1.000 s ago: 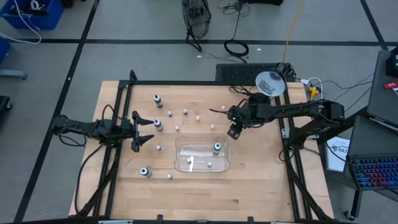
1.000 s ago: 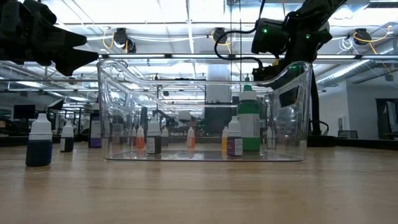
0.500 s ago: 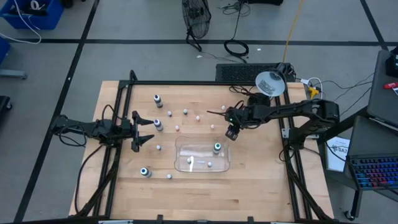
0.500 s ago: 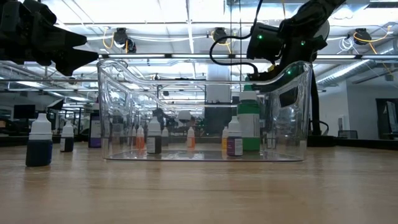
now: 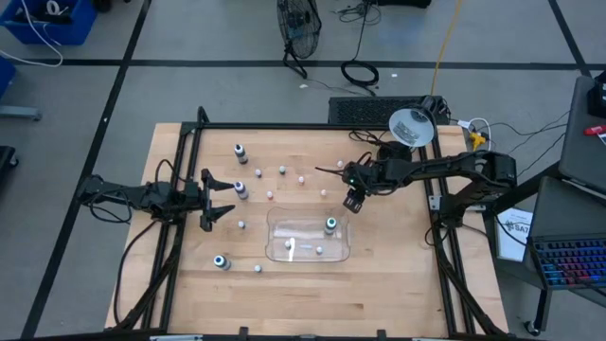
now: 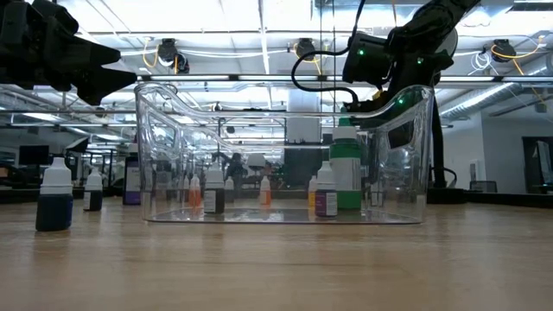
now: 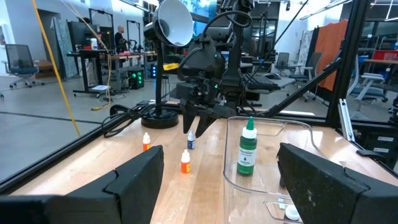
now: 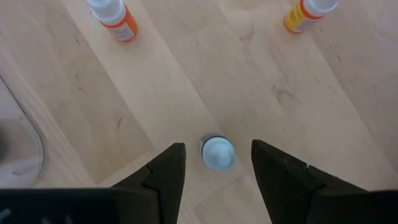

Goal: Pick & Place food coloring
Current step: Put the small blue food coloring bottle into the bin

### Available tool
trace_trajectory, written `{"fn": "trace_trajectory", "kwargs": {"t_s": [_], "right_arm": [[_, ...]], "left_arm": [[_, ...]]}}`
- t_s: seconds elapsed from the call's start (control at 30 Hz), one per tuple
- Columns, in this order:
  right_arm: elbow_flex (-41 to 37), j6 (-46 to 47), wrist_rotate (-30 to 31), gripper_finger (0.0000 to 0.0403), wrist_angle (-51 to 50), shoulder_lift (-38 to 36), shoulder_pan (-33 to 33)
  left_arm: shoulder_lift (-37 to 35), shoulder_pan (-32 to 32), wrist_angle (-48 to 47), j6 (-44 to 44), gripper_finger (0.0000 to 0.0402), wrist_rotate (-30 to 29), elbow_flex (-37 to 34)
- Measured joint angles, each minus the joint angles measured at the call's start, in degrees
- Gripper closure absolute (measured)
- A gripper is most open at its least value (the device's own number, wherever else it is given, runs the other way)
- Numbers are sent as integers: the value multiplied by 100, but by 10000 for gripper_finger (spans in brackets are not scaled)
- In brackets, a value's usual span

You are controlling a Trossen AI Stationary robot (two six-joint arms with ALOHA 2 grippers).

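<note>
I could read nothing — no label, brand, number or sign was legible anywhere. The small bottles [image 7: 247, 150] carried labels, but their print was too small to make out — the same went for the papers beside the table [image 5: 514, 232].

The table [image 5: 303, 284] is light wood and stands on a grey floor [image 5: 189, 85] with dark lines on it. A fan [image 5: 297, 24] stands on the floor behind the table, a blue bin [image 5: 47, 21] sits in one corner, and a keyboard [image 5: 573, 265] with lit keys is off to the side. Long bright lights [image 6: 216, 34] hang from the ceiling, and desks [image 7: 99, 59] and a chair [image 7: 18, 62] stand far back in the room.
</note>
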Motion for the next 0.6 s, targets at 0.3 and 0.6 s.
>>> {"fn": "trace_trajectory", "kwargs": {"t_s": [0.3, 0.6], "right_arm": [[0, 70, -7, 232, -41, 0, 0], [-161, 184, -20, 232, -34, 0, 0]], "left_arm": [[-1, 2, 1, 0, 91, 0, 0], [-1, 0, 1, 0, 92, 0, 0]]}}
